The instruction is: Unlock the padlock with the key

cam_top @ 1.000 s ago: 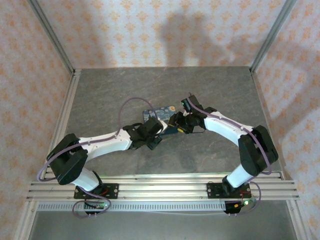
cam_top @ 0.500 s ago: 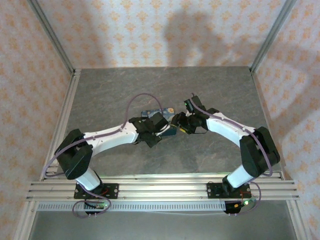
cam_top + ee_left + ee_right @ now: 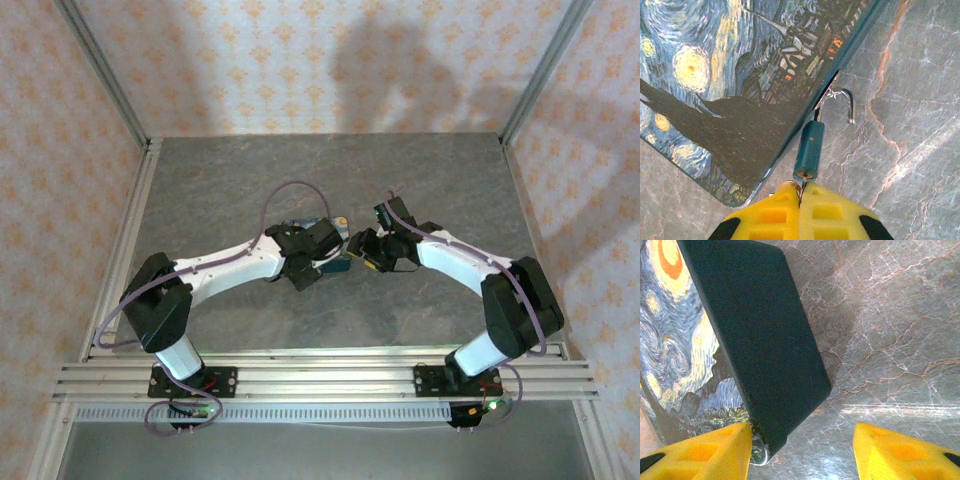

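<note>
Case: a flat, dark-blue rectangular case point(image 3: 340, 222) with rounded corners sat near the middle of the grey marbled stone table point(image 3: 220, 190), between the two wrists.
Print: its face carried a swirling night-sky painting with yellow stars, a dark cypress shape and small roofs with orange windows. I could read no lettering on it.
Padlock: a small teal-blue padlock, with the key in its near end, ran from the case's thin edge toward 6 o'clock in the left wrist view.
Shackle: the padlock's curved silver metal shackle point(image 3: 841, 102) stood open, at about 1 o'clock of the key.
Left gripper point(image 3: 801, 187): its yellow fingers were pressed together, pinching the key's near end.
Right gripper point(image 3: 802, 429): its yellow fingers were spread. The one at 7 o'clock was by the case's lower corner, and the one at 5 o'clock stood well apart on bare stone.
Edges: an aluminium rail point(image 3: 125, 240) bounded the table at 9 o'clock, and the arm bases were bolted to a rail set point(image 3: 320, 370) at 6 o'clock. Patterned orange wallpaper walls point(image 3: 300, 60) closed the other sides.
Open room: bare stone lay from the case toward 12 o'clock, and also toward 10 and 2 o'clock.
</note>
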Robot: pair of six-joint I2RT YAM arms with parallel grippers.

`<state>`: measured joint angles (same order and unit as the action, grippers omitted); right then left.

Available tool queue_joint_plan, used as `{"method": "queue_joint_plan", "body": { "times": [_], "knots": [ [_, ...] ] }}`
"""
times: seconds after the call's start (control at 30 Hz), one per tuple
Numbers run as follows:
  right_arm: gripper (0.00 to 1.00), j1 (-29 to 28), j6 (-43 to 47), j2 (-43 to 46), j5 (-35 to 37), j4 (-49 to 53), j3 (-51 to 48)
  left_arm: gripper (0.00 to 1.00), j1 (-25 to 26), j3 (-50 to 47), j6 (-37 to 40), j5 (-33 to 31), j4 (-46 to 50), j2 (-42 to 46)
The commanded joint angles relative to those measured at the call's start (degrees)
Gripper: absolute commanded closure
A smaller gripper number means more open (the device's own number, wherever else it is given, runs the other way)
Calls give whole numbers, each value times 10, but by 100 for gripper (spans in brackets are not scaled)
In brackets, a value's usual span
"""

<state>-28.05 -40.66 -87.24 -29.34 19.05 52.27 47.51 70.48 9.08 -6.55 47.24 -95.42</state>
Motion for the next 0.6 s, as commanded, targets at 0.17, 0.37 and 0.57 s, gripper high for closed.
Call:
{"method": "queue_joint_plan", "body": {
  "times": [0.17,0.37,0.57],
  "knots": [
    [44,2,5,7,1,-14,-5,100,0,5,-38,-30,11,13],
    [45,2,4,4,-4,-19,-5,100,0,-21,-128,-58,-23,37],
    [45,1,1,0,-8,-24,-4,100,-1,-37,-209,-44,-27,49]
  ]
}}
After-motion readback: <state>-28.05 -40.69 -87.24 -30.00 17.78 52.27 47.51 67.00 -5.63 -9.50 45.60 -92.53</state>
